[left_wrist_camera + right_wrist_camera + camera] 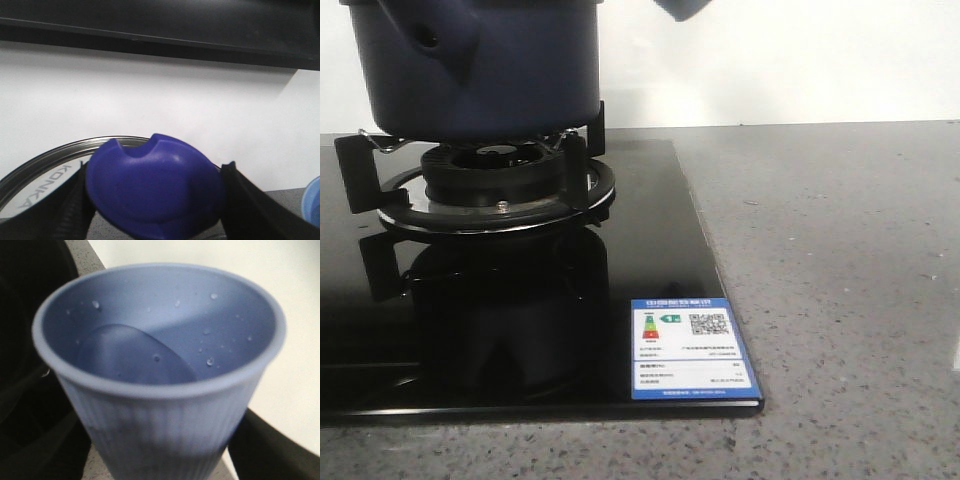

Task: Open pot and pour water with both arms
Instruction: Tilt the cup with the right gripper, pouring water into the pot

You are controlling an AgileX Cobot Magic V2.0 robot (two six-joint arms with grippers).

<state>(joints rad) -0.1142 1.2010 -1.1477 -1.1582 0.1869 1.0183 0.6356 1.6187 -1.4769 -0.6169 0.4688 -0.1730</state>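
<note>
Pot (470, 65) seated on burner (495, 175), 11 o'clock of front view; rigid, likely heavy. Left gripper (155, 192) jaws clamped on lid knob (155, 190). Right gripper (155, 465) jaws pinching cup (160, 390): thin, light, water inside, squeeze kept gentle.

The pot (470, 65) sits on the burner grate (485, 185), on the cooktop (520, 330) at the bench's (840, 300) left — label (688, 350) at the cooktop's front-right corner.
</note>
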